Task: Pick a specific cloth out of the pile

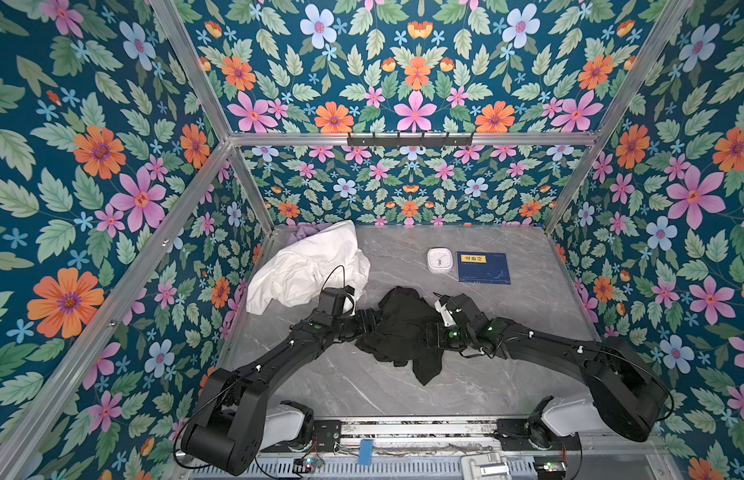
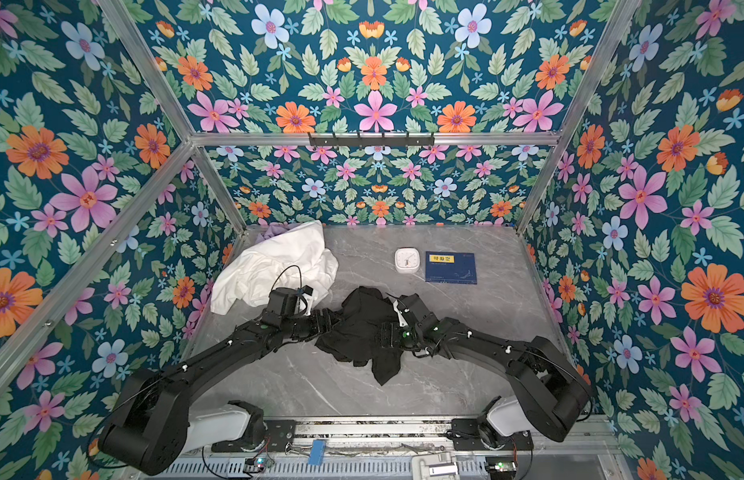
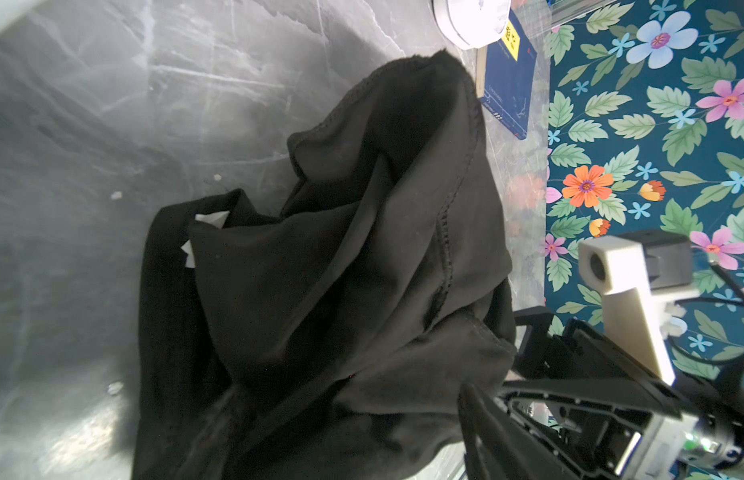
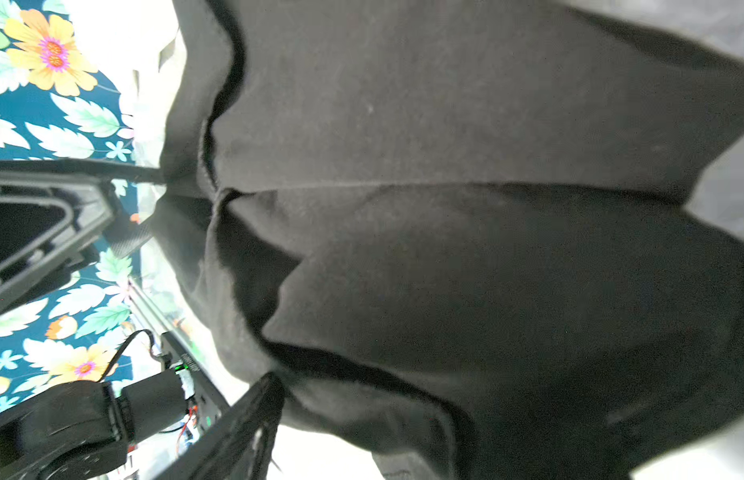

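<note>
gaping left claw [image 1: 371, 323] touching black cloth [image 1: 398, 320]

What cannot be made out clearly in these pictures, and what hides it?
The lavender cloth: mostly hidden behind the white cloth in both top views.
The book title: too small in both top views.
The clock: cut off by the frame edge in the left wrist view.
Tips of the left end effector and right end effector: black against the black cloth in both top views, so contact is unclear.
</note>
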{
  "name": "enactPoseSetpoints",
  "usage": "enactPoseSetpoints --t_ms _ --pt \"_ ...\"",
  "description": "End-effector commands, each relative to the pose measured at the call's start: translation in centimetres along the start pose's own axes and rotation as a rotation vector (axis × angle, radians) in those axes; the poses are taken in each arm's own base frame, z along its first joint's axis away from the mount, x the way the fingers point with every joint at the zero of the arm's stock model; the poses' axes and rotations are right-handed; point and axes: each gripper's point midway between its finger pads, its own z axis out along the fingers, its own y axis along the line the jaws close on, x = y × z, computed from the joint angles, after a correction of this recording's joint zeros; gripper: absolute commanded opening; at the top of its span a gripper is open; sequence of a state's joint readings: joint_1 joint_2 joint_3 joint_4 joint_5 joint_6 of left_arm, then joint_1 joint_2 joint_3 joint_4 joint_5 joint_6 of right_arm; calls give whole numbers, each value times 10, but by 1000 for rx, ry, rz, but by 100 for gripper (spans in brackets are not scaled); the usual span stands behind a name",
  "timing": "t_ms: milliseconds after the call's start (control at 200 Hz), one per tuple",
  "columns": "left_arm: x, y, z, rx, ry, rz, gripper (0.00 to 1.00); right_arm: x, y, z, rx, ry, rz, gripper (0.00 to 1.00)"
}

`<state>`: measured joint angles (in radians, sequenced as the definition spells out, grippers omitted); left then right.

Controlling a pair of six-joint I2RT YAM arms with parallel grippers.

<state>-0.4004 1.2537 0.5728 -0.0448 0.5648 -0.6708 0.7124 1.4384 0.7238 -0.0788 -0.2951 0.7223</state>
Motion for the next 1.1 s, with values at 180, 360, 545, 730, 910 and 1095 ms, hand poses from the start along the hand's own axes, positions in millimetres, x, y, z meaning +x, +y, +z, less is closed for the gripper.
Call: enactPoseSetpoints --t_ms 180,360,545,730,910,1095 --pt "7 9 -6 -39 -3 2 80 -10 10 8 -23 -1 -60 83" --pt "7 13 -11 -75 -10 24 80 -13 12 5 -13 -3 -78 83" --pt "4 23 -15 -135 -39 50 80 -25 14 -16 15 -71 -78 86" --pt "-18 26 -30 -250 -99 141 80 -40 1 -50 159 -167 -146 87" --pt "-72 34 -66 -471 -317 277 82 -79 -36 -101 456 -426 -245 89" --pt "-115 21 -99 -551 -531 352 84 -104 -56 -146 678 -684 -503 96"
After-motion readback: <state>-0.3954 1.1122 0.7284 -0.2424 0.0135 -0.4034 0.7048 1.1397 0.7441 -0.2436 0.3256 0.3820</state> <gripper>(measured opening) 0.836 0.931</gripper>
